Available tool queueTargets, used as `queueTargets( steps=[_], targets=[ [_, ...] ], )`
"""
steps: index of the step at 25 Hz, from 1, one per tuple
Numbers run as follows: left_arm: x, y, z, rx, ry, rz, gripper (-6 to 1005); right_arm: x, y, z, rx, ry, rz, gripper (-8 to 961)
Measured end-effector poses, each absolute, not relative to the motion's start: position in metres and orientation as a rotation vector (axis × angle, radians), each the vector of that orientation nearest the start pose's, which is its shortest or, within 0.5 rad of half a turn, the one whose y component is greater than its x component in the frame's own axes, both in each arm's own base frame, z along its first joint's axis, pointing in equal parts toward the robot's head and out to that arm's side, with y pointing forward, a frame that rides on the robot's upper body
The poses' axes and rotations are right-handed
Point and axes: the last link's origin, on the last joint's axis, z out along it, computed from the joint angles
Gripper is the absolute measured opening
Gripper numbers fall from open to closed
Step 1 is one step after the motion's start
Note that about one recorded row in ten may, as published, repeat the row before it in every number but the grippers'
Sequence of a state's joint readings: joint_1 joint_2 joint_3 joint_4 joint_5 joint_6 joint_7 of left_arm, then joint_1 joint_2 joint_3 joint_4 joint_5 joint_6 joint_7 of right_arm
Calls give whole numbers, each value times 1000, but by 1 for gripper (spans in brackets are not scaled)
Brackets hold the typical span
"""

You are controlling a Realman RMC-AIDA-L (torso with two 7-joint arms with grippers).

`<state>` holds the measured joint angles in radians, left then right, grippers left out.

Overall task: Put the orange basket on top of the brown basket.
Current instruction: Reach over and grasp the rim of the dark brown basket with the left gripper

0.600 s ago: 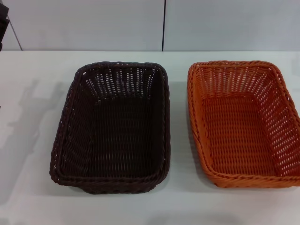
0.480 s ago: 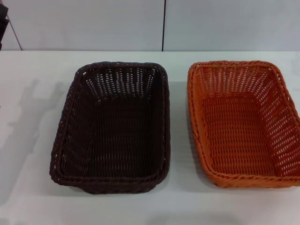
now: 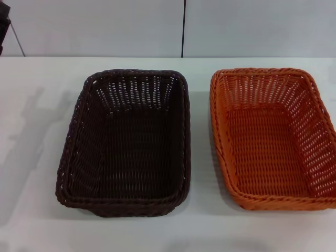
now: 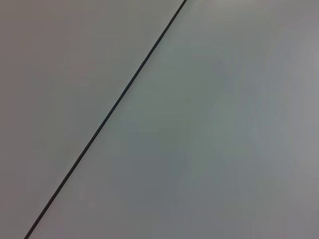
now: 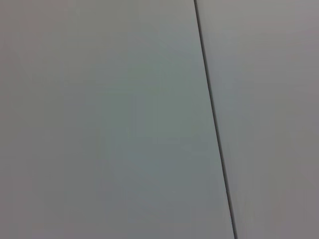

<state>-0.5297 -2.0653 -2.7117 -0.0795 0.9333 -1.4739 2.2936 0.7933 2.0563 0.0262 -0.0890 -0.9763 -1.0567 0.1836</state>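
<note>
The orange basket (image 3: 273,137) stands on the white table (image 3: 31,157) at the right in the head view, its right rim cut by the frame edge. The brown basket (image 3: 126,142) stands beside it at the centre-left, a narrow gap of table between them. Both are empty and upright. Neither gripper shows in the head view. Both wrist views show only a plain grey panel surface with a thin dark seam, no basket and no fingers.
A grey wall with a dark vertical seam (image 3: 183,29) runs behind the table's far edge. A dark object (image 3: 3,26) pokes in at the upper left corner. Arm shadows lie on the table left of the brown basket.
The dark object at the upper left edge has shifted slightly. The baskets have not moved.
</note>
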Motion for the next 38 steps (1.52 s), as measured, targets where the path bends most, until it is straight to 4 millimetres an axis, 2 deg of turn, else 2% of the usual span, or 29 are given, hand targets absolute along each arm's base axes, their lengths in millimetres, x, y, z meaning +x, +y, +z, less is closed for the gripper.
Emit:
queueTargets(
  steps=[4, 6, 9, 10, 11, 13, 14, 15, 18, 19, 20, 24, 25, 27, 28, 29, 33, 35, 38],
  targets=[
    [-304, 356, 61, -1411, -718, -1361, 857, 290, 437, 81, -1221, 525, 770, 575],
    [-300, 375, 71, -1514, -764, -1325, 857, 292, 436, 82, -1219, 525, 765, 575],
    [-298, 380, 75, -1544, -779, -1308, 856, 296, 433, 83, -1215, 529, 756, 575],
    [-289, 399, 94, -1646, -816, -1232, 856, 297, 433, 83, -1214, 530, 754, 575],
    [-286, 404, 101, -1678, -827, -1211, 856, 298, 432, 83, -1213, 532, 752, 575],
    [-286, 404, 101, -1678, -827, -1211, 856, 301, 430, 83, -1211, 534, 747, 575],
    [-276, 412, 115, -1746, -829, -1172, 856, 302, 430, 83, -1210, 535, 745, 575],
    [-259, 424, 146, -1908, -926, -1050, 856, 303, 429, 83, -1209, 537, 742, 575],
    [-257, 425, 149, -1922, -943, -1034, 855, 308, 425, 83, -1205, 545, 732, 574],
    [-254, 427, 157, -1960, -1014, -972, 855, 310, 424, 83, -1204, 548, 728, 574],
    [-248, 426, 166, -2025, -1152, -827, 855, 312, 423, 83, -1201, 553, 723, 574],
    [-242, 419, 165, -2088, -1217, -693, 855, 323, 416, 86, -1182, 573, 701, 574],
    [-236, 411, 163, -2125, -1239, -518, 855, 327, 415, 88, -1169, 582, 697, 574],
    [-233, 404, 159, -2126, -1268, -406, 854, 332, 413, 91, -1146, 603, 689, 574],
    [-233, 404, 159, -2126, -1268, -406, 854, 335, 412, 92, -1137, 612, 684, 574],
    [-228, 396, 154, -2112, -1295, -289, 854, 336, 412, 93, -1134, 616, 682, 574],
    [-223, 390, 148, -2101, -1299, -200, 854, 340, 411, 95, -1119, 625, 678, 574],
    [-211, 380, 130, -2096, -1298, -79, 854, 341, 410, 96, -1107, 634, 681, 574],
    [-209, 378, 126, -2088, -1299, -43, 853, 341, 410, 96, -1104, 636, 681, 574]
  ],
)
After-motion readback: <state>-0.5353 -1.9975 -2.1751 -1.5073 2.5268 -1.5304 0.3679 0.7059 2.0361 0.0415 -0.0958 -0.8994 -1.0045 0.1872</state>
